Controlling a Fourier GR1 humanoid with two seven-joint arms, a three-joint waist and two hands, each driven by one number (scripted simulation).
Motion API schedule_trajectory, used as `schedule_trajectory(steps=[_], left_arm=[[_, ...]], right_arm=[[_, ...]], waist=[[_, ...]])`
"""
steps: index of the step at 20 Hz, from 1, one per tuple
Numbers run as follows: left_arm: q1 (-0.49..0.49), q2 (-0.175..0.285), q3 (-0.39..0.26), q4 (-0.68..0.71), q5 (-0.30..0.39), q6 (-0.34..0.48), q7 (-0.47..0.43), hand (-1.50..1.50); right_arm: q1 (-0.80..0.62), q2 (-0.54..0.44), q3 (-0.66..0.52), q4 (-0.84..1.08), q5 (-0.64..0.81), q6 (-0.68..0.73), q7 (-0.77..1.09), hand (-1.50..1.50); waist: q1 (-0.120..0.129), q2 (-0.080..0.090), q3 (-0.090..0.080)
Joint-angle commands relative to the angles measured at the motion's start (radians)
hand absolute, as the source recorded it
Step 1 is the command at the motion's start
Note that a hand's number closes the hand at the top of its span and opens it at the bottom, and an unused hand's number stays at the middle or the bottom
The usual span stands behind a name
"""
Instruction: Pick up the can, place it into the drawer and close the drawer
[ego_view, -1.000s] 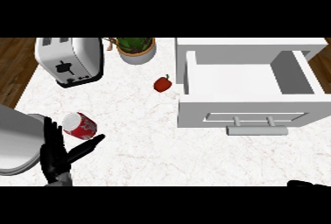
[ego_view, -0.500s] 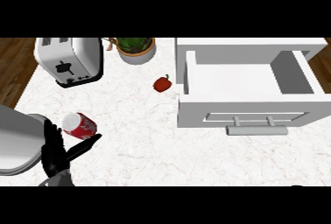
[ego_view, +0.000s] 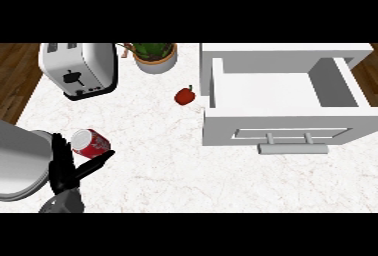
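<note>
Red can (ego_view: 90, 143) sits on the desk (ego_view: 184, 170), lower left, well apart from the open drawer (ego_view: 221, 125). Left robot hand (ego_view: 68, 169) is just beside it, fingers straight, thumb angled out under the can. It is likely bracketing the can for a grasp; nothing gripped yet. Right robot hand out of sight.
</note>
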Motion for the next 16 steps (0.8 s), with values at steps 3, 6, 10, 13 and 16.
schedule_trajectory(steps=[3,6,10,13,16], left_arm=[[-0.133,0.044,0.006,0.218,-0.004,-0.089,-0.081,-1.50],[-0.210,0.093,0.009,0.314,-0.020,-0.102,-0.074,-1.50],[-0.216,0.096,0.014,0.333,0.009,-0.226,-0.100,1.50],[-0.257,0.038,-0.002,0.314,0.006,-0.172,-0.116,1.50],[-0.306,0.067,0.015,0.378,0.013,-0.206,-0.129,1.50]], right_arm=[[-0.005,0.017,0.027,-0.050,0.024,-0.014,0.046,-1.50],[-0.023,-0.009,-0.040,0.071,-0.019,0.027,-0.050,-1.50],[-0.047,-0.007,-0.032,0.044,-0.004,0.007,-0.018,-1.50],[-0.034,0.005,-0.034,0.065,0.006,0.014,-0.043,-1.50],[-0.074,0.005,-0.022,0.013,0.028,-0.037,0.040,-1.50]], waist=[[-0.009,0.003,-0.001],[-0.014,0.005,-0.001],[-0.009,0.004,-0.001],[-0.005,0.002,0.000],[-0.010,0.004,-0.001]])
